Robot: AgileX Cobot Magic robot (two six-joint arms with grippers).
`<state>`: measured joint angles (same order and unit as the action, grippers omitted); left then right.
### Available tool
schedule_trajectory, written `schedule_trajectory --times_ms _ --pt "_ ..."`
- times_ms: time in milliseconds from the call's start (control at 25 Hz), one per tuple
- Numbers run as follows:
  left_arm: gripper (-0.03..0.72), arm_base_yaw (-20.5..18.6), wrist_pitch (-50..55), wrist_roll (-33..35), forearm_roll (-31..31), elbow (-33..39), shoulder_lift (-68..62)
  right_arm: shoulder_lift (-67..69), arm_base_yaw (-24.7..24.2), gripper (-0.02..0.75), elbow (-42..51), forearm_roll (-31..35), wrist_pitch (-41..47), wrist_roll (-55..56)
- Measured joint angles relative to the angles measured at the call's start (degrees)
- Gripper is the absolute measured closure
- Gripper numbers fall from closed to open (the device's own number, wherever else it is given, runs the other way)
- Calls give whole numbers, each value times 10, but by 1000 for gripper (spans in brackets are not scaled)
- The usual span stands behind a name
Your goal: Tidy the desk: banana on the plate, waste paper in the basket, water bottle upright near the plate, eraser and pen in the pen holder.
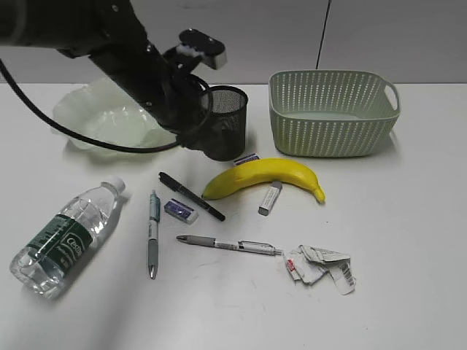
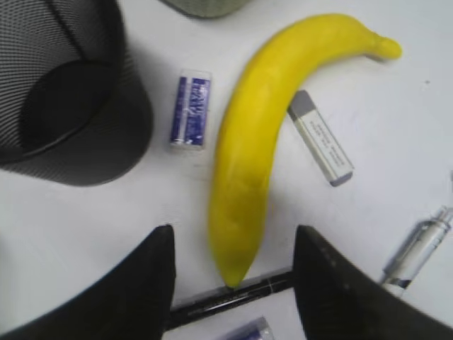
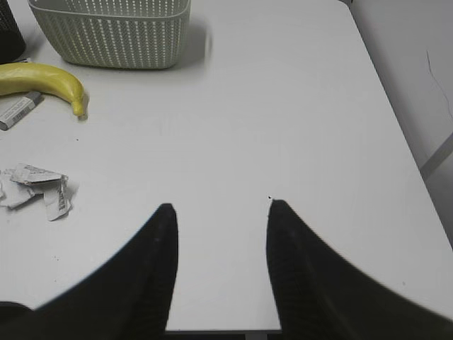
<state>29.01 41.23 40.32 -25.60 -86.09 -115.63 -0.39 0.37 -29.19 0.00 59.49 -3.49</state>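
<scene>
The yellow banana (image 1: 266,177) lies mid-desk, in front of the black mesh pen holder (image 1: 228,120). My left gripper (image 2: 233,241) is open and hovers over the banana's blunt end (image 2: 248,142), above a black pen (image 2: 233,297). Blue erasers lie by the holder (image 2: 191,110) and beside the black pen (image 1: 180,211). A grey eraser (image 1: 270,198) touches the banana. The water bottle (image 1: 66,237) lies on its side at the front left. The pale green plate (image 1: 109,120) is at the back left and the basket (image 1: 332,109) at the back right. Waste paper (image 1: 321,266) lies at the front right. My right gripper (image 3: 221,212) is open and empty above bare desk.
Two more pens lie on the desk, a green-grey one (image 1: 153,233) and a silver one (image 1: 230,245). My left arm (image 1: 146,65) stretches over the plate, with a cable hanging across it. The desk's right edge (image 3: 396,127) shows in the right wrist view.
</scene>
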Motion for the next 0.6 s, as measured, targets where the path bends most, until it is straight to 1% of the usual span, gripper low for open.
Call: schedule_trajectory --times_ms 80,200,400,480,600 --pt "284 9 20 22 0 -20 -20 0 0 396 0 0 0 0" --pt "271 22 31 34 0 -37 -41 0 0 396 0 0 0 0" --pt "194 37 25 34 0 -41 -62 0 0 396 0 0 0 0" --pt "184 45 11 34 9 -42 -76 0 0 396 0 0 0 0" --pt "181 59 -30 34 44 -42 -95 0 0 396 0 0 0 0"
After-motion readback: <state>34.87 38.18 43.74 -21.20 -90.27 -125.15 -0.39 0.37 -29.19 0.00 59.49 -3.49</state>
